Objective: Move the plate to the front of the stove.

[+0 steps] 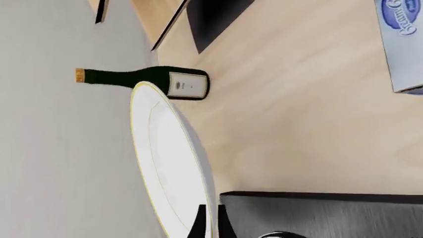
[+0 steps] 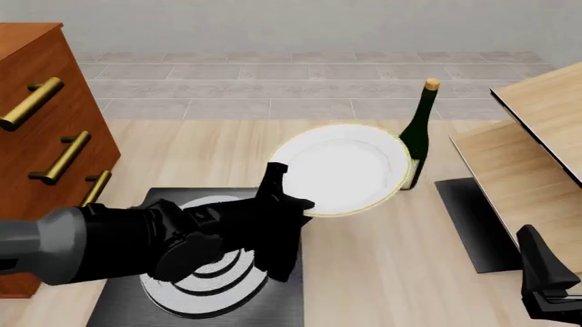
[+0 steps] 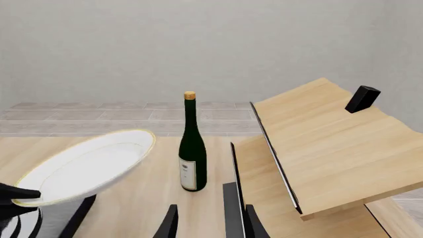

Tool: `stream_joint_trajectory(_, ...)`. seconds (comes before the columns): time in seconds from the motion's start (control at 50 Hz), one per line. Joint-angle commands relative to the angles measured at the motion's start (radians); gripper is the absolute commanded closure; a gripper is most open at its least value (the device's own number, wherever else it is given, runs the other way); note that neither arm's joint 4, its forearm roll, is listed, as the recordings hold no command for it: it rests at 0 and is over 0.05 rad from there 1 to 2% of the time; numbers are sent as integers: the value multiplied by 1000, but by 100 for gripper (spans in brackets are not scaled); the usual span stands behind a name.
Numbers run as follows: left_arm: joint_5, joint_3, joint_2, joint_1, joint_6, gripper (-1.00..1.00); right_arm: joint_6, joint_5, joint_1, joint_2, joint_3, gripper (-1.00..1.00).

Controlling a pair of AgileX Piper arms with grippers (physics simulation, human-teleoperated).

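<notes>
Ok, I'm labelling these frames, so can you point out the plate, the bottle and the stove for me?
plate (image 2: 350,167), front view, on its white centre.
bottle (image 3: 192,148), right wrist view, on the dark green body above the label.
stove (image 2: 218,272), front view, on the silver-grey burner rings.

A: Where's the plate (image 2: 344,170) relative to the left gripper (image 2: 280,187)?
B: Clamped at its near edge, reaching ahead and rightward, raised off the table (image 2: 382,266).
A: And the stove (image 2: 123,300)?
B: Below and behind that gripper. The bottle (image 2: 416,136) stands beyond the plate's right edge; the right gripper (image 2: 546,272) sits well rightward, nearer the camera.
</notes>
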Motion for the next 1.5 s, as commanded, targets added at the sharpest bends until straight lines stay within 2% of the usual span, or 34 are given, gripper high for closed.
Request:
stream_joint_trajectory(0.02,-6,-23,21,66,35,100,0,0,0,0,0,-100)
stream_joint_trajectory(0.44,53,-105,68,170,88,100,0,0,0,0,0,-100)
stream_joint_trajectory(0.72,133,-221,121,291,126,100,0,0,0,0,0,-100)
stream_joint_trajectory(0.92,248,-358,172,389,140,100,0,0,0,0,0,-100)
stream_joint_trajectory(1.12,381,-418,174,407,132,100,0,0,0,0,0,-100)
stream_joint_trajectory(1.16,435,-445,175,407,111,100,0,0,0,0,0,-100)
stream_joint_trajectory(1.2,439,-447,172,410,114,100,0,0,0,0,0,-100)
stream_joint_trajectory(1.22,478,-467,172,406,92,100,0,0,0,0,0,-100)
stream_joint_trajectory(1.32,536,-478,146,390,76,100,0,0,0,0,0,-100)
stream_joint_trajectory(1.34,584,-500,149,387,53,100,0,0,0,0,0,-100)
stream_joint_trajectory(1.38,586,-475,122,365,62,100,0,0,0,0,0,-100)
stream_joint_trajectory(1.5,655,-515,114,366,45,100,0,0,0,0,0,-100)
